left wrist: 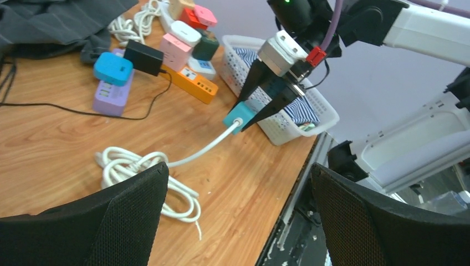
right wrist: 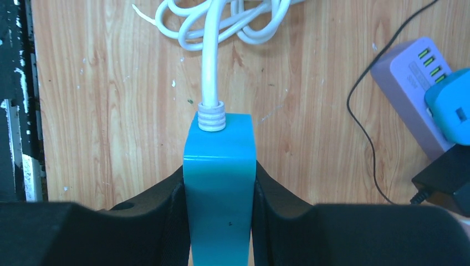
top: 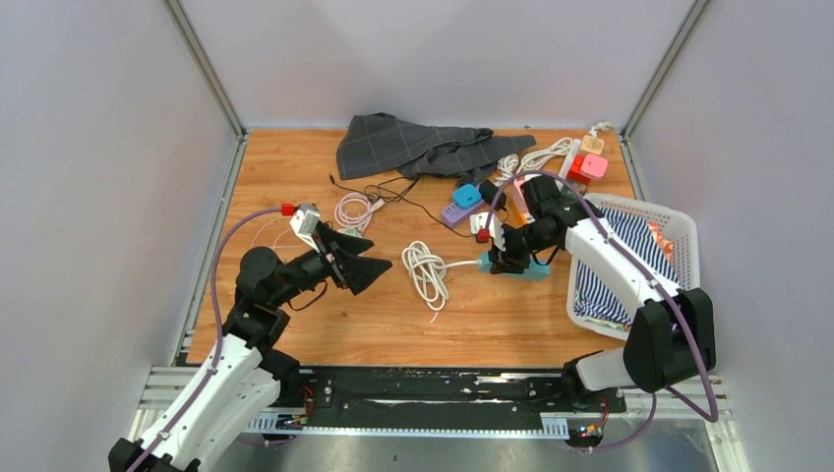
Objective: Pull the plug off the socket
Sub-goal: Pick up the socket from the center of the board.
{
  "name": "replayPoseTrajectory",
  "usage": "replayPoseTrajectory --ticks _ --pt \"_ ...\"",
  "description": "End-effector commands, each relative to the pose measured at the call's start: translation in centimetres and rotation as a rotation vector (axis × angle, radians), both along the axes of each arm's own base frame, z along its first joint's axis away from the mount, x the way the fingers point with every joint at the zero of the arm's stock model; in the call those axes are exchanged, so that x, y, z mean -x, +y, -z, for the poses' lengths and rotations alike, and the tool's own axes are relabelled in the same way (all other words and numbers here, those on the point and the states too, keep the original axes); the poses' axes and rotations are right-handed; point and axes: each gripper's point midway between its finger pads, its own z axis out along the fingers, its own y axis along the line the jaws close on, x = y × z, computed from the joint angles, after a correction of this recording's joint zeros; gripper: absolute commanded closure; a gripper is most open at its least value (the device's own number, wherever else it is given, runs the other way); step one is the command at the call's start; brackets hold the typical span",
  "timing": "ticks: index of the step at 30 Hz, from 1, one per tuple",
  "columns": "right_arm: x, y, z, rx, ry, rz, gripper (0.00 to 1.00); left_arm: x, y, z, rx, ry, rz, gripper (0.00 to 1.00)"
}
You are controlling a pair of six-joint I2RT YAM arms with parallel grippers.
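Observation:
My right gripper [right wrist: 219, 176] is shut on a teal socket block [right wrist: 219, 149], fingers pressed to both of its long sides. A white cord [right wrist: 209, 61] leaves the block's end and runs to a loose coil [top: 426, 267] at mid-table. In the top view the right gripper [top: 502, 258] holds the block [top: 519, 271] low over the wood, beside the basket. I cannot see any plug on the block. My left gripper [top: 379, 270] is open and empty, left of the coil. From the left wrist view [left wrist: 238, 172] the block [left wrist: 239, 117] lies ahead of it.
A white basket [top: 679, 231] with striped cloth stands at the right. A purple strip [top: 454, 213] with a blue adapter [top: 467, 195], an orange strip [left wrist: 194, 83], black cables and more adapters [top: 588, 165] lie behind. A grey cloth [top: 413, 146] lies at the back.

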Motion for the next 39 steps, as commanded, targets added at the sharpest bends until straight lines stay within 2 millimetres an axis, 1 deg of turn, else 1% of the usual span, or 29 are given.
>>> replayPoseTrajectory --ticks 1,8,11,15,17,20,23,26,28,34,39 --pt "1.9 1.8 -2.0 -0.087 -0.002 -0.087 1.0 1.0 -1.0 -0.2 0.007 -0.048 0.001 0.0" --pt "3.4 2.7 -2.9 -0.129 -0.012 -0.156 1.0 3.0 -3.9 0.0 -0.016 -0.081 0.043 0.0" --pt "4.1 3.0 -3.4 -0.152 -0.021 -0.187 1.0 4.2 -5.7 0.1 -0.065 -0.15 0.097 0.02" --pt "4.9 3.2 -4.1 -0.187 -0.043 -0.215 1.0 5.4 -7.5 0.5 -0.166 -0.292 0.182 0.05" --pt "5.4 3.3 -4.5 -0.207 -0.055 -0.229 1.0 5.3 -8.1 0.7 -0.212 -0.352 0.203 0.05" --pt "5.9 3.5 -5.0 -0.23 -0.07 -0.247 1.0 5.0 -8.9 1.3 -0.263 -0.395 0.239 0.05" --pt "6.3 3.6 -5.4 -0.253 -0.083 -0.263 1.0 4.4 -10.1 2.0 -0.297 -0.377 0.266 0.05" --pt "6.6 3.6 -5.7 -0.266 -0.09 -0.269 1.0 3.9 -11.3 2.7 -0.309 -0.314 0.284 0.07" --pt "6.8 3.7 -5.8 -0.276 -0.091 -0.277 1.0 3.6 -12.3 3.5 -0.323 -0.271 0.299 0.09" --pt "7.0 3.8 -6.0 -0.289 -0.095 -0.285 1.0 3.8 -14.7 5.6 -0.369 -0.212 0.365 0.21" --pt "7.1 3.8 -6.0 -0.291 -0.097 -0.289 1.0 4.2 -15.7 7.5 -0.399 -0.169 0.419 0.33"
